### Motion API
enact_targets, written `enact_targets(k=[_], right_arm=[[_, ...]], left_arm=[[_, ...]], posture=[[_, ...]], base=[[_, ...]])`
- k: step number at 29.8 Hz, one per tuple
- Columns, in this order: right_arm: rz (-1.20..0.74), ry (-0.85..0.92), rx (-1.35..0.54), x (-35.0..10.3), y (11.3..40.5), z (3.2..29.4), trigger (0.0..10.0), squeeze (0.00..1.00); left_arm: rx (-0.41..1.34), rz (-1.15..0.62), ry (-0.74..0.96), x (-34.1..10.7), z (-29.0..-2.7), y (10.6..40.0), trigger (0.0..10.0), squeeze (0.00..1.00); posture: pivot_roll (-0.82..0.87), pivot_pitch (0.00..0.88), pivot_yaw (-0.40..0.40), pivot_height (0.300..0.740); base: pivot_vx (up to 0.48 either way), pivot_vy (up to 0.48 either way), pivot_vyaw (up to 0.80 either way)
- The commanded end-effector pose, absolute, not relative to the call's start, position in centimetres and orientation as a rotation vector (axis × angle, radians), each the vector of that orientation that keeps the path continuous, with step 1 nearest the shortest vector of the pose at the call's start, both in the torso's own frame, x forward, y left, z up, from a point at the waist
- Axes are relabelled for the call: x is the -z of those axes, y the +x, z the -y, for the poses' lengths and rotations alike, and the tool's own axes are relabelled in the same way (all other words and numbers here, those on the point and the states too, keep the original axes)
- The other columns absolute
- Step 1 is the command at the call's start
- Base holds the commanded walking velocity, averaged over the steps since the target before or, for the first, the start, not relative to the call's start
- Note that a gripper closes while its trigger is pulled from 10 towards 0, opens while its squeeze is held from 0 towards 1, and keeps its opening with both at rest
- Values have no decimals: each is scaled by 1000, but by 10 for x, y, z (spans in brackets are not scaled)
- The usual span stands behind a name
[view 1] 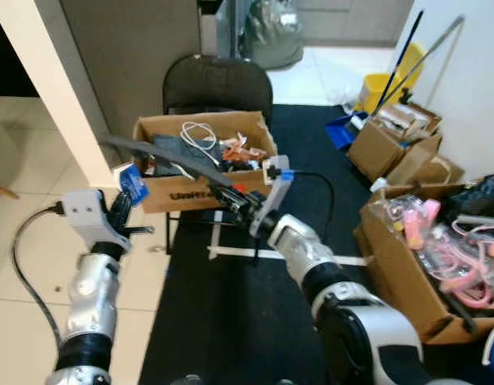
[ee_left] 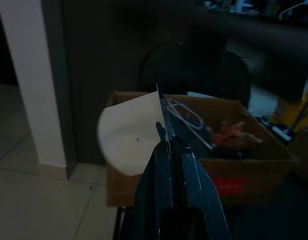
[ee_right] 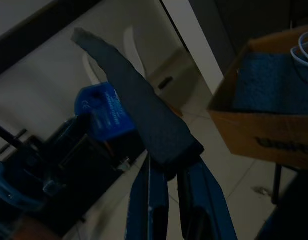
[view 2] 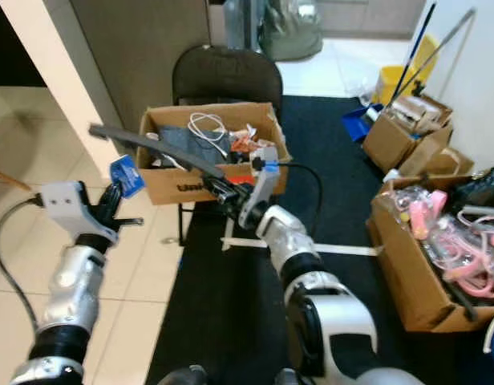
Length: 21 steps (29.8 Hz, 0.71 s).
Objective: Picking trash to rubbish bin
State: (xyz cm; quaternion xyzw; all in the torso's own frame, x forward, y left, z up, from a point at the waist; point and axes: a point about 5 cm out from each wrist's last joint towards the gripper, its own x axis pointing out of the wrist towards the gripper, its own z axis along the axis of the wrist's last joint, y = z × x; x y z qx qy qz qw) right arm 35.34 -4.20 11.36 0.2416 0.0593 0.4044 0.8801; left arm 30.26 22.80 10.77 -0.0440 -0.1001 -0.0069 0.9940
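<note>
Looking forward and down from the head, two eye views side by side, sharing one scene: cardboard box (view 1: 205, 160) on black chair (view 1: 218, 83), black mat (view 1: 231, 305), tiled floor (view 1: 22, 249), white pillar (view 1: 58, 88), more boxes (view 1: 395, 144) toward the right wall. Right eye set slightly aside, so everything shifted a little.

Left wrist view: close along closed fingers (ee_left: 176, 165) pinching a blue and white card (ee_left: 131, 135), facing the same box front and chair back.

Right wrist view: close along the right fingers (ee_right: 159, 195) clamped on a long dark strip (ee_right: 139, 115), facing pillar and floor, catching the box's left corner and the card held by the left gripper (ee_right: 69, 140).
</note>
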Motion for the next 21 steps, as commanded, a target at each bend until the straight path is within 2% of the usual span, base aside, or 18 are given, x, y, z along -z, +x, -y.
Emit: enact_targets(k=[1,8,21], right_arm=[[-148,500,-822,-108,351,39,10000,0],[-168,474,-795,-105,352,44,10000,0],[-191,458,-793,-102,351,43,10000,0]], left_arm=[[16,184,-80,-106,-229,301,10000,0],[13,176,-88,-107,-228,302,10000,0],[-1,157,-98,-104,-229,301,10000,0]], posture=[[115,45,6,740],[108,50,8,740],[111,41,-1,740]], base=[[349,0,0],[362,0,0],[480,0,0]])
